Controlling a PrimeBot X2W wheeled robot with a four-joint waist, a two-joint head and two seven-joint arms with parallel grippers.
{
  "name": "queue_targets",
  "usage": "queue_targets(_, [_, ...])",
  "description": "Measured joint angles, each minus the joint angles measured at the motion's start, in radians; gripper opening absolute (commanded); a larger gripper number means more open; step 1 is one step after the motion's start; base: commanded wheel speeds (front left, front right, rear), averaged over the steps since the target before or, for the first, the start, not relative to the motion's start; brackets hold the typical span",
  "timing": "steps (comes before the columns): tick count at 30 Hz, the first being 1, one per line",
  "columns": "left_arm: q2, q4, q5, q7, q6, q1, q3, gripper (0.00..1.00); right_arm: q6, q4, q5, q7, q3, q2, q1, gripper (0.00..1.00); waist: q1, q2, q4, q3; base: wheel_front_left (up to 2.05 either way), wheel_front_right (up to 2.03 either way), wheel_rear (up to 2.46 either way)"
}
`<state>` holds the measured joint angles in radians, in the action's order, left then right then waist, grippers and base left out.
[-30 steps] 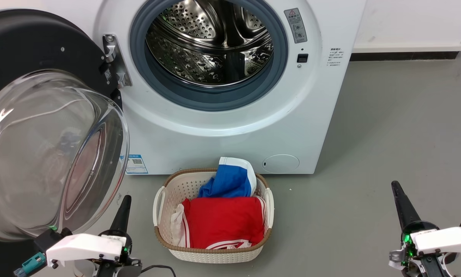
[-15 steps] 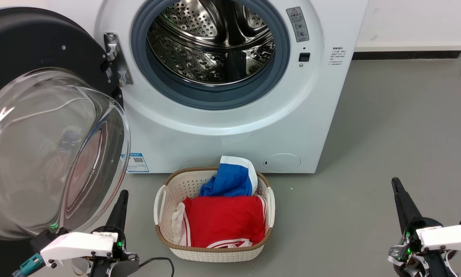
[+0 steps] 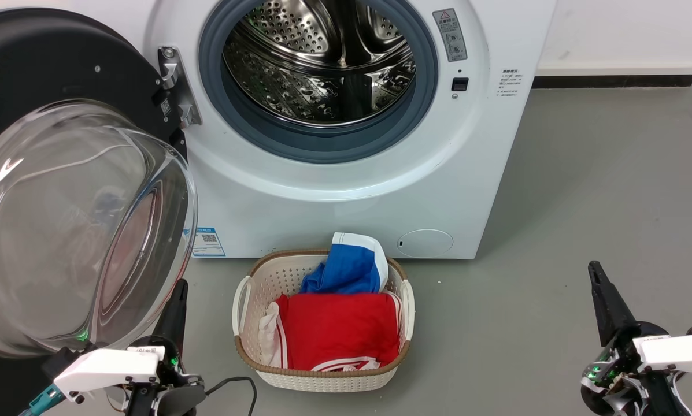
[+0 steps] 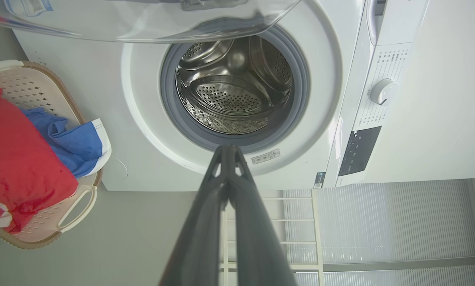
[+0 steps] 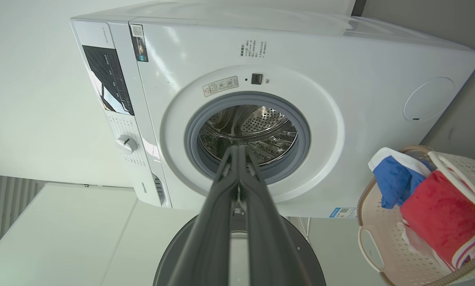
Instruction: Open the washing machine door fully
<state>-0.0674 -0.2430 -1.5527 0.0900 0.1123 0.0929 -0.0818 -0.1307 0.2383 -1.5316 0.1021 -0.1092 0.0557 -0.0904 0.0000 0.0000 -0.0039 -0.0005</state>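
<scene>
Standing at the left of the head view, the washing machine door is swung well out from the washing machine, its glass bowl bulging toward the lower left and the drum fully bared at the top middle. Whether the hinge has reached its stop, I cannot tell.

Both arms hang low and apart. The left gripper sits at the lower left, just beside the bottom rim of the glass bowl, and the right gripper is at the lower right over bare floor. In each wrist view the fingers meet at the tips with nothing between them.

The worry, to my eye, is that left gripper. It looks near enough to the bowl that a lift or a drift to the left might knock the glass and set the door swinging back toward the drum. A dark cable loops on the floor between that wrist and the laundry basket, and could snag if the arm pulls away sharply.

Against the earlier frames, the whole picture has slid slightly, so the camera moved. The door holds the same angle to the machine. The left gripper now looks a little closer to the bowl's edge.
</scene>
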Motion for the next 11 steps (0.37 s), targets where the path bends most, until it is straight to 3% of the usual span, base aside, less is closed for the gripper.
queue_targets(11, [0.012,-0.002,-0.061,0.015,0.017,0.010,-0.025,0.00,0.000,0.007,-0.073,0.012,-0.005,-0.004,-0.011,0.00,0.0000,0.0000,0.004,0.003,0.00,0.00,0.00])
